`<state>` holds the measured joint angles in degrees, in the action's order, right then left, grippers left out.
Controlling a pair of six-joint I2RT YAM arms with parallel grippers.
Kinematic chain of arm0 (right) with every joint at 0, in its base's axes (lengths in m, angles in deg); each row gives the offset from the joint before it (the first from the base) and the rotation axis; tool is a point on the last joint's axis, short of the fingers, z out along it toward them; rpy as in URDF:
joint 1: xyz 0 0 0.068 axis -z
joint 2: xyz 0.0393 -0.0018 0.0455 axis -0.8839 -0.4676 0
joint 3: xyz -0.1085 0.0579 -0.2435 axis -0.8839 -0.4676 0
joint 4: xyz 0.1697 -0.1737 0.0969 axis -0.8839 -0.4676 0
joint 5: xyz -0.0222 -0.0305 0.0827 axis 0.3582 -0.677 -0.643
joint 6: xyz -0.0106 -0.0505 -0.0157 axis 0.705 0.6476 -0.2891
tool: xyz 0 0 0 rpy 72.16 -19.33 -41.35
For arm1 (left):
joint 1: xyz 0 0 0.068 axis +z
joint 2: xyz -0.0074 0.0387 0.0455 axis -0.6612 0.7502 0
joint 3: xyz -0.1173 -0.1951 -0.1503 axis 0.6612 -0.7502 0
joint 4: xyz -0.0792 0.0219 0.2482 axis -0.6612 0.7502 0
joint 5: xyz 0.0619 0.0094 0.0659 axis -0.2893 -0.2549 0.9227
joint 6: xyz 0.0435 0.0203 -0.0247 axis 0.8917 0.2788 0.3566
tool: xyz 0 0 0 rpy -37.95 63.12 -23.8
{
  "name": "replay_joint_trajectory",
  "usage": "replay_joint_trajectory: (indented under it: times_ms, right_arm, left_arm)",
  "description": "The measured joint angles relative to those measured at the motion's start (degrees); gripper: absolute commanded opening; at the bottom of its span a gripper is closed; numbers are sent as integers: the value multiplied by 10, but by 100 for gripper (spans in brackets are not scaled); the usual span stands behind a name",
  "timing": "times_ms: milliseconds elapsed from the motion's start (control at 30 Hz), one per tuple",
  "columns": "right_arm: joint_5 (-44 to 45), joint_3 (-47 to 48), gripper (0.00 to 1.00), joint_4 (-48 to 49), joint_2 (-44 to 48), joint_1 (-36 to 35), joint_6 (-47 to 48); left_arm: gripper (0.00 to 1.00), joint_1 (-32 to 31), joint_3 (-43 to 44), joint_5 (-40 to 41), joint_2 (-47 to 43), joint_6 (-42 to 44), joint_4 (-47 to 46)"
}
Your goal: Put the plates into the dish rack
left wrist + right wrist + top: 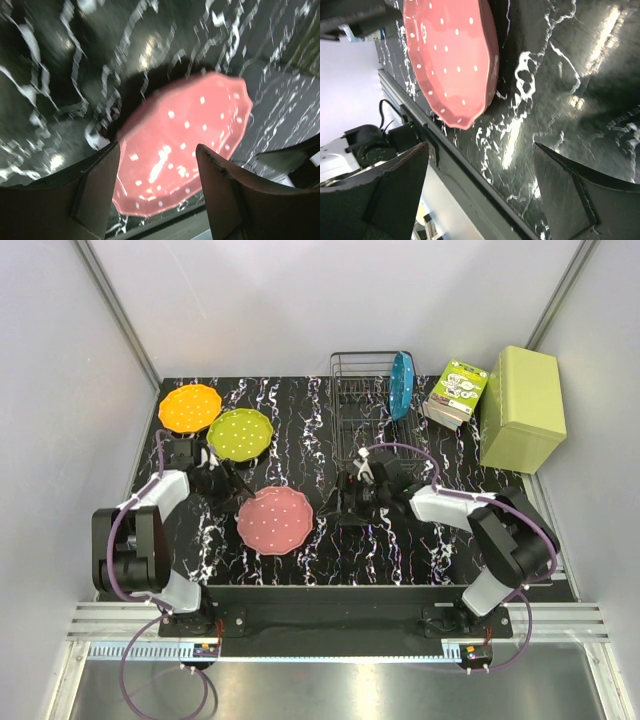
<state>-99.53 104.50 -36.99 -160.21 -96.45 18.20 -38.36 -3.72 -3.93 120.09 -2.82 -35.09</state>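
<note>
Poised over the pink plate [200, 115], my left gripper [157, 150] hangs partly open and empty; next I must pinch its rim for the dish rack [362, 354].

The black tabletop [300, 420], veined with white like marble, carried three plates lying flat. An orange plate [188, 407] lay at the far left corner, a yellow-green plate [240, 434] just beside it, and a pink plate [275, 520] nearer the front. A black wire dish rack [362, 390] stood at the far edge. To its right was a small printed carton [456, 393], then a light green box [521, 408].
</note>
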Motion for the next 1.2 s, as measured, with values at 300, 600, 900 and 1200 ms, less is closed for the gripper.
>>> replay_joint_trajectory:
  times_ms: [300,600,900,1200]
  right_arm:
    - [102,0,89,14,-13,-23,-15]
    - [188,-24,87,26,-14,-84,-32]
    - [186,-62,88,106,-13,-84,-68]
    - [191,-112,85,159,14,-77,-70]
  left_arm:
    - [63,25,10,1,19,18,1]
    - [56,22,-62,-27,29,-8,-49]
    - [47,-104,-96,-56,24,-42,-117]
    - [24,-127,-114,-54,23,-55,-136]
